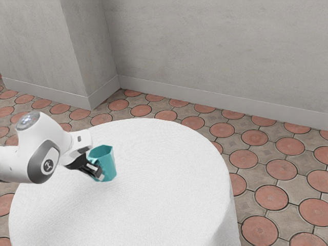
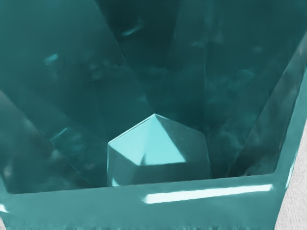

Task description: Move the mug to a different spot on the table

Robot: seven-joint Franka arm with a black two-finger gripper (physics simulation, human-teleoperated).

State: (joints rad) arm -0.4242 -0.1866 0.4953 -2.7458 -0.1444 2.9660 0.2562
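Observation:
A teal faceted mug (image 1: 106, 162) stands on the white round table (image 1: 169, 195), toward the exterior view's left. My black gripper (image 1: 93, 169) comes in from the left and is at the mug's near side below the rim, with no finger inside. The mug looks slightly tilted; whether its base touches the cloth I cannot tell. In the wrist view I look straight down into the mug's (image 2: 153, 143) dark teal inside, with its lighter bottom in the middle and the near rim along the picture's lower edge.
The table's white top stretches to the exterior view's right and front of the mug. Its edge drops off to a tiled floor (image 1: 277, 169) on the right. Grey walls (image 1: 205, 46) stand behind.

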